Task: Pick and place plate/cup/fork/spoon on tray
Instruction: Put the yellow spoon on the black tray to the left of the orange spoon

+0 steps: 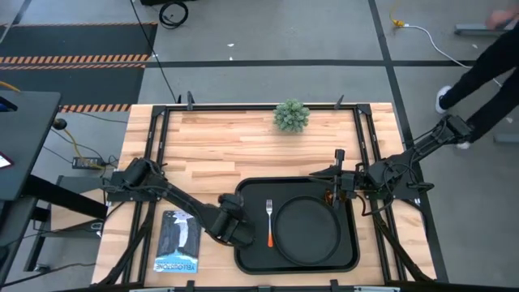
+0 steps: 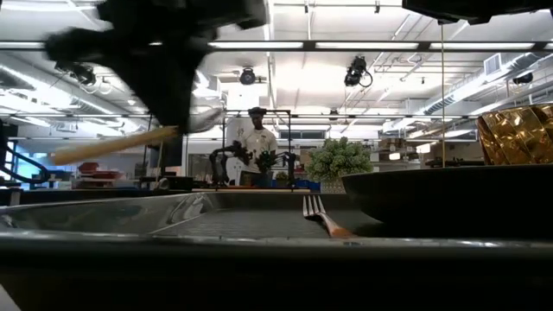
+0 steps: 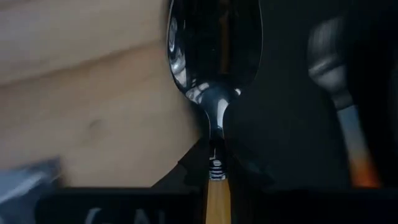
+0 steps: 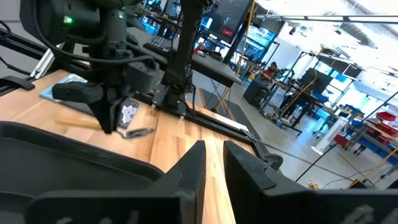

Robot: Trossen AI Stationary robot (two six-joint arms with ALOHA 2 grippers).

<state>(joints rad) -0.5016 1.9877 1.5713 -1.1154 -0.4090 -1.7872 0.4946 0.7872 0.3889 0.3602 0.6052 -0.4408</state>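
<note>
The tray lies in the lower centre of the overhead frame, with the plate on its right half, the fork just left of the plate, and the cup at the plate's upper right edge. The left gripper, at the tray's left rim, is clamped on the spoon by its handle, bowl forward above the rim; the right gripper, at the tray's upper right near the cup, has its fingers slightly parted and empty. Risk: released over the rim, the spoon could tip outward onto the table, or land across the fork if carried too far right.
</note>
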